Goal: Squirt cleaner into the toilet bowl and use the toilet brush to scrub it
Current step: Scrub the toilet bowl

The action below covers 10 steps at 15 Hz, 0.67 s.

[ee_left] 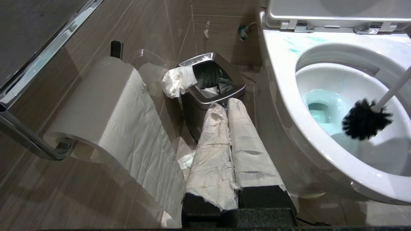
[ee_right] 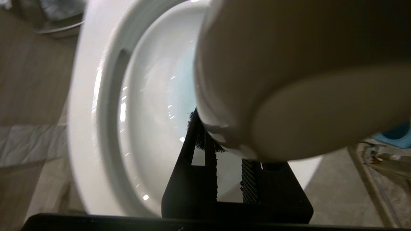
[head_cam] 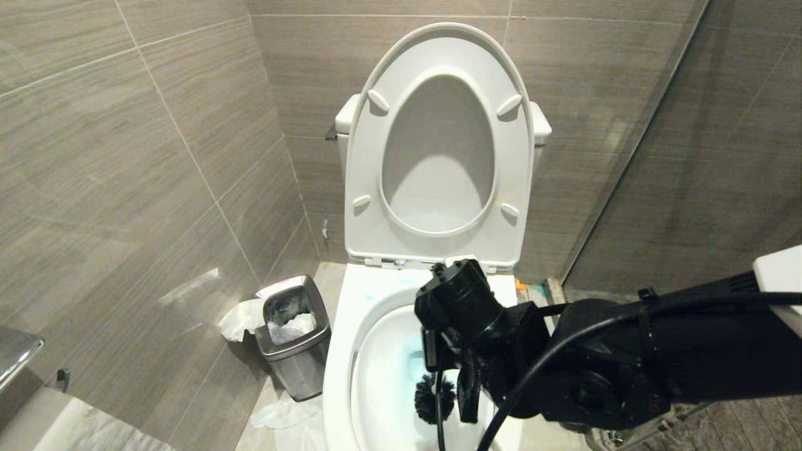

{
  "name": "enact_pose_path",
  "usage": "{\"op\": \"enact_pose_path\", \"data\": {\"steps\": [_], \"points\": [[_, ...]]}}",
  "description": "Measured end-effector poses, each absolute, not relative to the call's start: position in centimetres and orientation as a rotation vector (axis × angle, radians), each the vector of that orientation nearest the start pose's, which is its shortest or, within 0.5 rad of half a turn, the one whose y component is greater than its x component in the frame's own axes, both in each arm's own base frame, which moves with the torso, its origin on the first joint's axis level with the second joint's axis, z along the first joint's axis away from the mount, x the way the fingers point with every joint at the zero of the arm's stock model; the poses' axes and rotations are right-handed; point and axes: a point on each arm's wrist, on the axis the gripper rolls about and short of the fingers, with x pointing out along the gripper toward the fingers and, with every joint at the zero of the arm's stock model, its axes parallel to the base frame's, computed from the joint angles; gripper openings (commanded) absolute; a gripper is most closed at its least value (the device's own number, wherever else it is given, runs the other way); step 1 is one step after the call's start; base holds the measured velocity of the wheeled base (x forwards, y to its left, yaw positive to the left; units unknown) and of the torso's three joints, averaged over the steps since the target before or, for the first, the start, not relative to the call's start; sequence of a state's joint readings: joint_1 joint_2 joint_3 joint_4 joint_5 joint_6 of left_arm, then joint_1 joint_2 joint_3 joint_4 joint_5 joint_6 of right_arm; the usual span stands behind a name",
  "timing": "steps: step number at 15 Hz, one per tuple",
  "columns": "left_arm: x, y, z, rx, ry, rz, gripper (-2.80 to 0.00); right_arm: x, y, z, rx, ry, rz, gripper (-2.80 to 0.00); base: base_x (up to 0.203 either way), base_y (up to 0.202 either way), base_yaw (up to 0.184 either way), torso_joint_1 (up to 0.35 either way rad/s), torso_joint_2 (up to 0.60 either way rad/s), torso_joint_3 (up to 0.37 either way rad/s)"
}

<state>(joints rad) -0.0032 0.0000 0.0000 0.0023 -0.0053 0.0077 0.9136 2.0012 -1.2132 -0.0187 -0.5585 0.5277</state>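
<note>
The right end effector (head_cam: 452,369) hangs over the near right part of the toilet bowl (head_cam: 341,351), pointing down into the basin. Its fingers stand only a little apart, pinching the white handle of the toilet brush (ee_left: 364,123); in the right wrist view the handle's rounded end (ee_right: 289,80) fills most of the frame just above the black fingers (ee_right: 247,181). The dark bristle head (head_cam: 433,398) sits directly below and slightly left of the end effector, inside the bowl, close to the near wall. In the left wrist view the head appears just above the porcelain slope, beside the pool, and contact with the surface cannot be judged.

The cleaner (ee_left: 321,109) shows as a turquoise tint in the water at the bottom of the basin, with pale streaks (ee_left: 300,43) on the far left of the rim near the hinges. The seat and lid (head_cam: 438,144) stand upright against the tank.

The left end effector (ee_left: 229,150) is parked low on the left of the toilet, its two paper-wrapped fingers pressed together and holding nothing, pointing toward the steel waste bin (ee_left: 212,86). A toilet paper roll (ee_left: 106,106) hangs on the left wall.
</note>
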Motion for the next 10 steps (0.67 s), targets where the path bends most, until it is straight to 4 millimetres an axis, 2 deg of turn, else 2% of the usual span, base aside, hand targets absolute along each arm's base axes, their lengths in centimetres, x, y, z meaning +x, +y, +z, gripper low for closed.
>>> {"op": "enact_pose_path", "data": {"steps": [2,5,10], "points": [[-2.3,0.0,7.5,0.008,0.002,-0.009,-2.8,22.0,30.4,12.7,-0.028,0.646,0.227,-2.8,0.0,0.0,0.0,0.0,0.0,0.0],[-2.3,0.0,7.5,0.007,0.002,-0.009,-2.8,20.6,31.9,12.4,-0.036,0.649,0.275,-2.8,0.0,0.0,0.0,0.0,0.0,0.0],[-2.3,0.0,7.5,0.007,0.002,-0.008,-2.8,21.5,34.1,12.4,-0.009,0.617,0.282,-2.8,0.0,0.0,0.0,0.0,0.0,0.0]]}}
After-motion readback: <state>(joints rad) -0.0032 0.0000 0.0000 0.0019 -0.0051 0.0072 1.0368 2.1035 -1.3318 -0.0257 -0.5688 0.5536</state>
